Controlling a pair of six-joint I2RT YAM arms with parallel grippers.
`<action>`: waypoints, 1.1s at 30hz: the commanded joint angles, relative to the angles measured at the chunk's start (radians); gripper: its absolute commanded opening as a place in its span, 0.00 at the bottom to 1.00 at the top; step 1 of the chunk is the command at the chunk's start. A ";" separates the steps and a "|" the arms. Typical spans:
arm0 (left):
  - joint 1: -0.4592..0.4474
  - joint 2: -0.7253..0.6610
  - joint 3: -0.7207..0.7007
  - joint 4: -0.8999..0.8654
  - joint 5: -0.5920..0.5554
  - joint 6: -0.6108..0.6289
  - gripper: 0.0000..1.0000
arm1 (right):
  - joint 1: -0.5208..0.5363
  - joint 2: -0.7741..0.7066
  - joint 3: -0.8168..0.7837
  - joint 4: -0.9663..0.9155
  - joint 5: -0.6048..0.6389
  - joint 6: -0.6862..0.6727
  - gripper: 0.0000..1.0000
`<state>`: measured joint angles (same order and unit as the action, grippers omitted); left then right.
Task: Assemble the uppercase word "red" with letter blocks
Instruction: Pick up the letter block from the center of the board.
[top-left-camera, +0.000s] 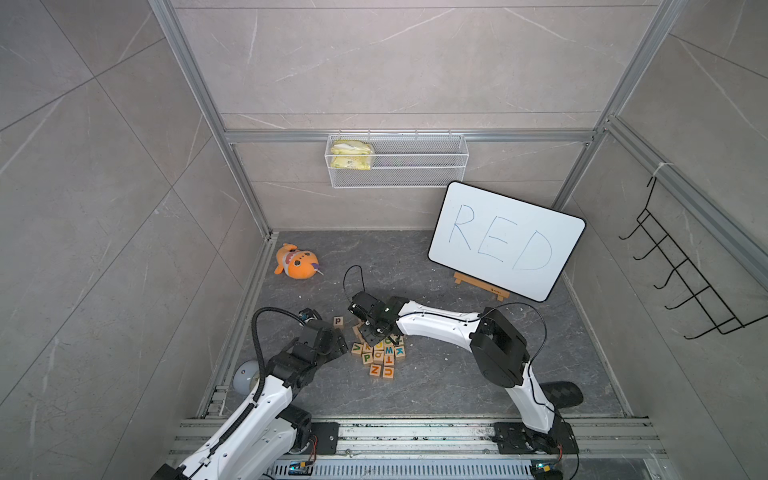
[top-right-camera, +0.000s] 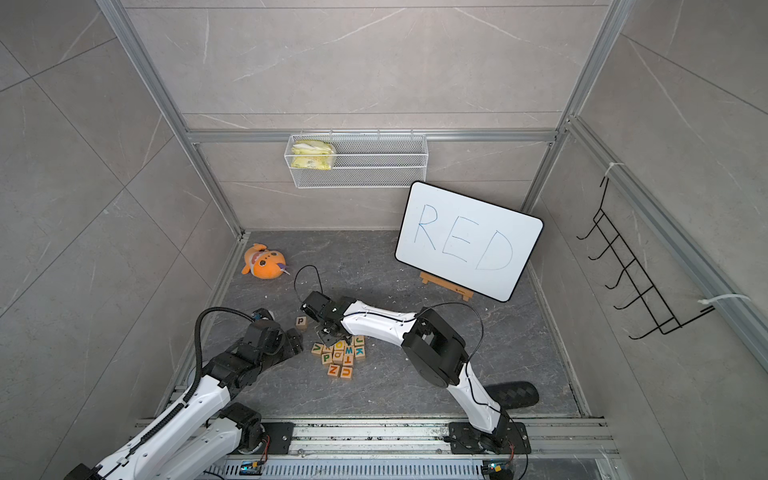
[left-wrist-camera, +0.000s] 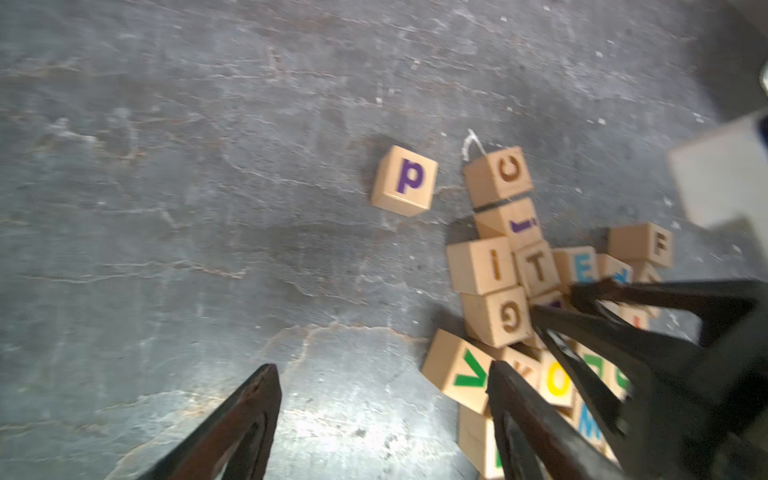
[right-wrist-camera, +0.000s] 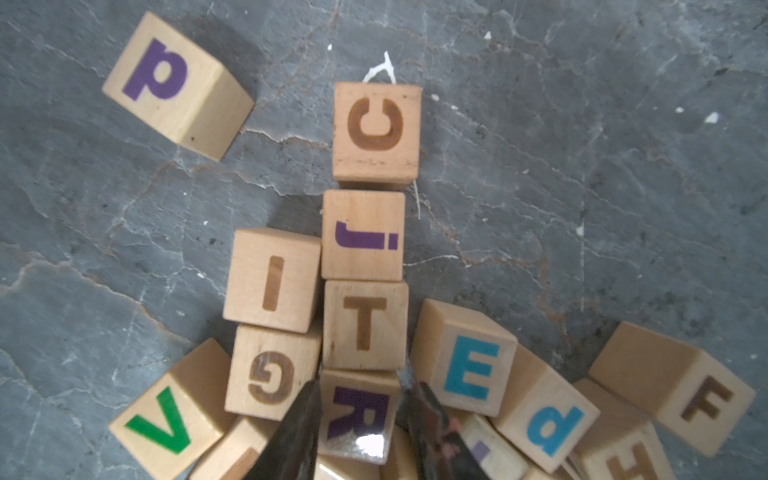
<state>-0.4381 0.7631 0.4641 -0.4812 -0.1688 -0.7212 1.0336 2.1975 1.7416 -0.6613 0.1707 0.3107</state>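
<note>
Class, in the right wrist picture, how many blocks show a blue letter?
2. The blue E block sits beside the T block; a blue lowercase block lies between it and the F block. Others may hide under the right claw.

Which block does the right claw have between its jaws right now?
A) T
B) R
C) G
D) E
B: the right wrist view shows the right claw flanking the R block, with a gap still showing on its right side.

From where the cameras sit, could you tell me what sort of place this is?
Probably a purpose-built robot test cell, not a home: tile-look panels in an aluminium frame, two arms bolted to a base rail, a whiteboard reading RED.
</note>
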 joint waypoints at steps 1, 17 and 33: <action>0.004 -0.039 0.041 -0.017 0.081 0.049 0.81 | -0.003 -0.012 -0.033 -0.047 0.007 0.022 0.38; 0.002 -0.133 0.018 -0.120 0.112 -0.013 0.80 | -0.009 0.017 0.009 -0.119 0.019 0.046 0.41; 0.002 -0.134 0.023 -0.115 0.121 -0.011 0.80 | -0.015 0.061 0.019 -0.115 -0.048 0.107 0.40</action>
<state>-0.4381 0.6384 0.4767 -0.5838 -0.0677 -0.7296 1.0222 2.2272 1.7477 -0.7265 0.1406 0.3927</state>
